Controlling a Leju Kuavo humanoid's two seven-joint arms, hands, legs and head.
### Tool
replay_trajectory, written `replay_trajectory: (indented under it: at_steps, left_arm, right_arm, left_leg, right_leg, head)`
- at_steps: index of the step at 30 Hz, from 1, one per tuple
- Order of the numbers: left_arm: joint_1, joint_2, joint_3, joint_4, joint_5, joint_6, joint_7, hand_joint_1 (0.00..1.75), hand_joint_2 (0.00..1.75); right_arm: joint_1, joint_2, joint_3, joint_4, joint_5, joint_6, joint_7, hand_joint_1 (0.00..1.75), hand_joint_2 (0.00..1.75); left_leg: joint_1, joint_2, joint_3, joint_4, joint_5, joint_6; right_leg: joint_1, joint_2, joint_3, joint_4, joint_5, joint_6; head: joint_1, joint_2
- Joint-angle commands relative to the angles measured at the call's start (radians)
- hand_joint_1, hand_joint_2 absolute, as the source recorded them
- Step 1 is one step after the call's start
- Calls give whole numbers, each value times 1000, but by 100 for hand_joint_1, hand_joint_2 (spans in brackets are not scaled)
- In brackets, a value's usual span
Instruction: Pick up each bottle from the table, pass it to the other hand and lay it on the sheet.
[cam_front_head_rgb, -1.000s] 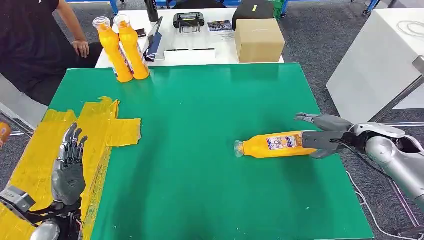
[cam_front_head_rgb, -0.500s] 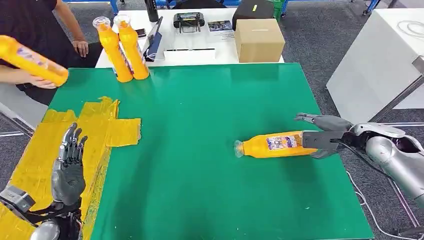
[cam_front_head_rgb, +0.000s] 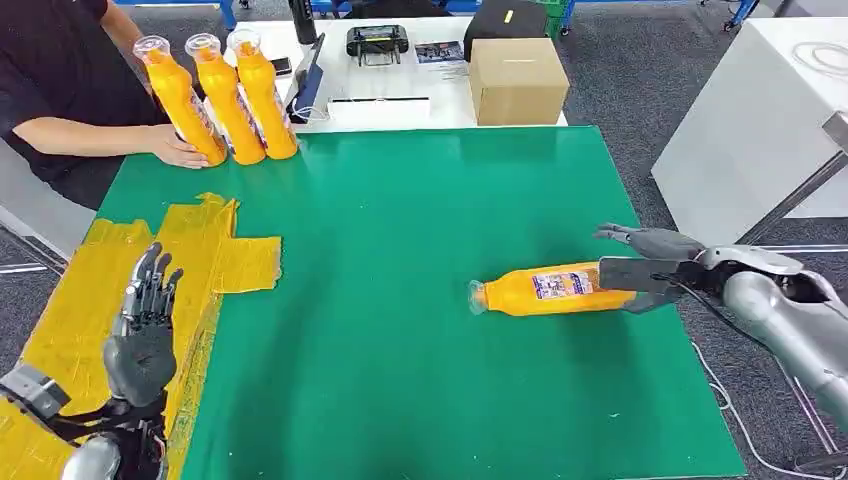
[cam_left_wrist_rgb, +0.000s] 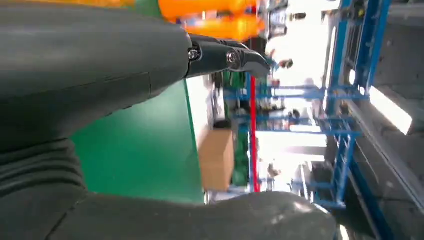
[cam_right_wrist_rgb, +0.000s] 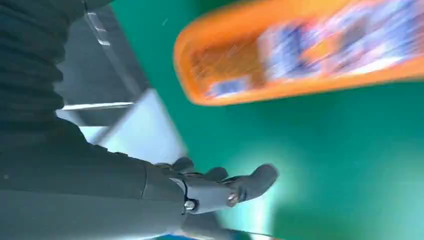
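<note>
So far we judge the task barely begun: our right hand (cam_front_head_rgb: 640, 275) brackets the base of the lying bottle (cam_front_head_rgb: 545, 291) at right of centre on the green surface (cam_front_head_rgb: 400, 250), fingers apart, no firm grip evident. Our left hand (cam_front_head_rgb: 143, 330) waits open over the yellow sheet (cam_front_head_rgb: 70, 300), lower left. Upper left, 3 upright bottles (cam_front_head_rgb: 215, 90) stand by a person's hand (cam_front_head_rgb: 175, 150). A cardboard box (cam_front_head_rgb: 518, 80) sits beyond.

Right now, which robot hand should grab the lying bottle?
Right. The right robot hand is already at the base of the lying bottle, fingers apart on either side of it. The left robot hand hovers open over the yellow sheet, across the table, better placed to receive.
</note>
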Motion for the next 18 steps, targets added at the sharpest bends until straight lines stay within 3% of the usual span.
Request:
replay_trajectory:
  at_steps: [1,18]
  left_arm:
    - [-99,31,-59,145,16,4,4,0,0]
    - [-93,33,-60,135,21,1,3,0,0]
  right_arm:
    - [-125,291,118,584,59,-75,-98,0,175]
    - [-118,286,116,555,54,-56,-78,0,175]
  left_leg:
    - [0,4,3,-2,3,2]
    - [0,1,0,1,3,2]
  right_leg:
    - [0,4,2,-2,3,0]
    - [-1,0,0,0,3,1]
  head:
    - [0,0]
    - [0,0]
